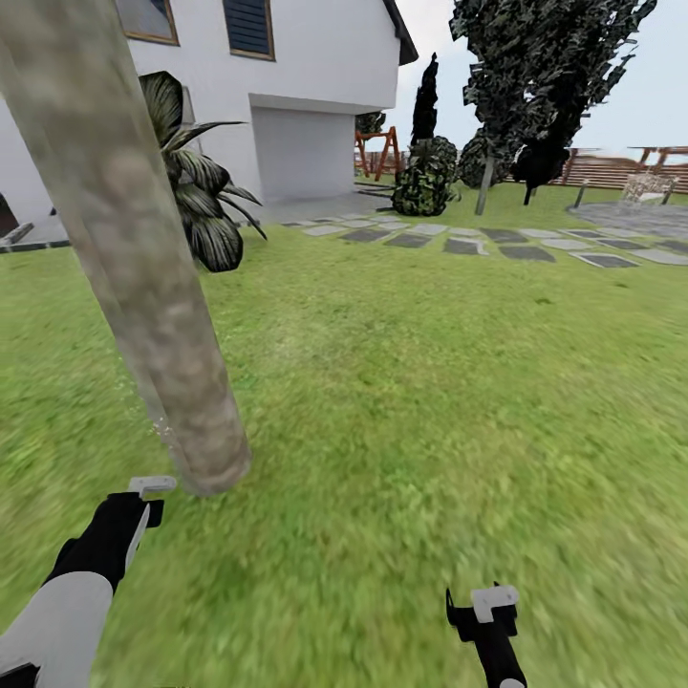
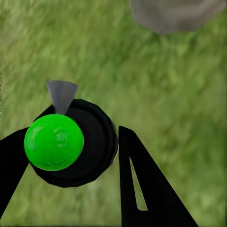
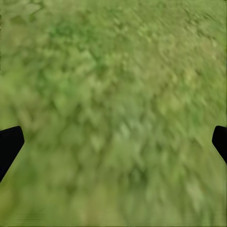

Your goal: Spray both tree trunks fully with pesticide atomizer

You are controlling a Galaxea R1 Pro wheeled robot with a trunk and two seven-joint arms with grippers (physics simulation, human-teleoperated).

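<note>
The lawn (image 1: 411,401) runs out to the house (image 1: 287,86) and paving slabs (image 1: 535,244), w/ a second tall tree (image 1: 535,86) well off by the fence (image 1: 612,170). Closer in, the tree trunk (image 1: 134,277) leans across my left side, its base just beside my left arm.

Left end effector (image 2: 68,156) is clamped on the sprayer (image 2: 71,142): green cap and black body sit between the fingers, grey nozzle poking out toward the grass. In the head view I see that end effector (image 1: 143,497) low, near the trunk's foot. In the wrist view the trunk base (image 2: 175,14) is only at the frame's edge, so I judge the nozzle isn't aimed at bark yet.

Right end effector (image 3: 113,142) is spread wide, nothing in it, looking at bare grass; in the head view it (image 1: 487,612) hangs low, well apart from the trunk.

To do this well: tilt the left wrist so the nozzle faces the trunk, start low, sweep upward slowly, then go round for the far side. Keep the grip firm; keep the right arm clear.
</note>
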